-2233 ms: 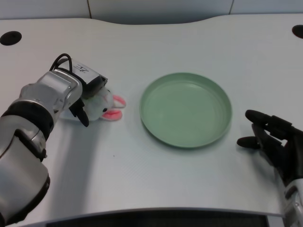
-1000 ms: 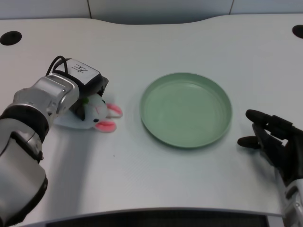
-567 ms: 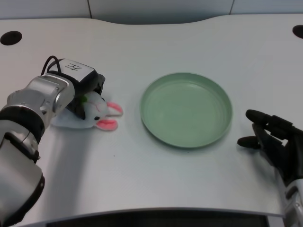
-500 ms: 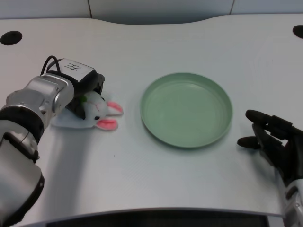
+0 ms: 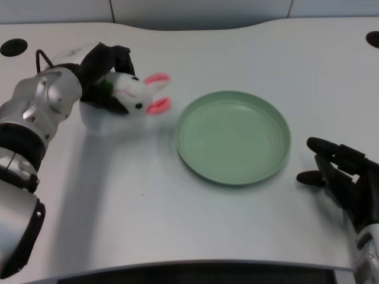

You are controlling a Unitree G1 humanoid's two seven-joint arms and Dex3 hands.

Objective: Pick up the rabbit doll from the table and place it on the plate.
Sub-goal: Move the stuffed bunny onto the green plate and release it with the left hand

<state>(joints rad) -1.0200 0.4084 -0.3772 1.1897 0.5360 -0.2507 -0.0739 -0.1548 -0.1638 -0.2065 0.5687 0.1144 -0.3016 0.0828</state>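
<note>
The silver left forearm [image 5: 35, 115] is being extended in from the left edge, well to the left of the plate [image 5: 233, 137]. At its end, the left hand [image 5: 102, 65] is being held up and to the left of the plate, its black fingers [image 5: 121, 59] being wrapped over the top and back of the rabbit doll [image 5: 131, 94]. The doll is being gripped by that hand and is being carried clear of the table [image 5: 195, 231]; a pale shadow is being cast beneath it, to the left of the plate. The doll's white head is being pointed toward the plate, with its two pink ears [image 5: 157, 92] being presented nearest the plate's left rim but not touching it. A small green detail is being shown at the doll's neck, against the fingers. The doll's outline is slightly blurred.

The plate, round and pale green, is being left bare on the table, right of the doll. Two dark round holes are being shown in the table surface, one [image 5: 13, 46] far to the upper left of the plate and one [image 5: 373, 39] far to its upper right. To the lower right of the plate, the right hand [image 5: 343, 177] is being rested on the table, apart from the plate's rim.
</note>
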